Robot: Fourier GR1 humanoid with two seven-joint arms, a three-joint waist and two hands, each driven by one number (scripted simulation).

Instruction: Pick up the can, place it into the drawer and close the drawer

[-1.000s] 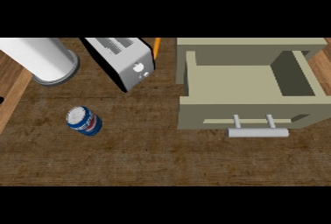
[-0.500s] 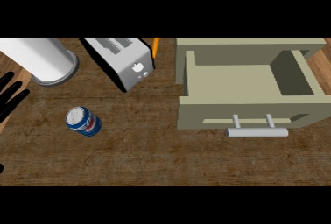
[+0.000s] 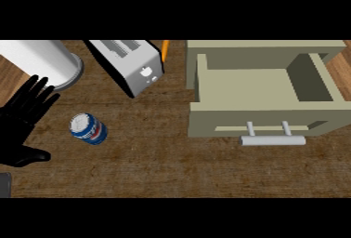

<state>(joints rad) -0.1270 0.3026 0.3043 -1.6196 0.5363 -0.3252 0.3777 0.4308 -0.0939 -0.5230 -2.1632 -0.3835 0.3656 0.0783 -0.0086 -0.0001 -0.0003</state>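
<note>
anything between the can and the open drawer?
Nothing: in the head view, only bare wooden counter lies between the can and the drawer. The toaster sits above that line.

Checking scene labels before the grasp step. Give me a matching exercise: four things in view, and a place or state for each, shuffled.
Things:
1. can
2. drawer
3. toaster
4. left hand

Place or state:
A. pulled open, nothing visible inside
B. at the view's left edge, fingers straight
C. on the counter between hand and drawer
D. at the top, beside the white cylinder

Pairs: 1-C, 2-A, 3-D, 4-B
</note>
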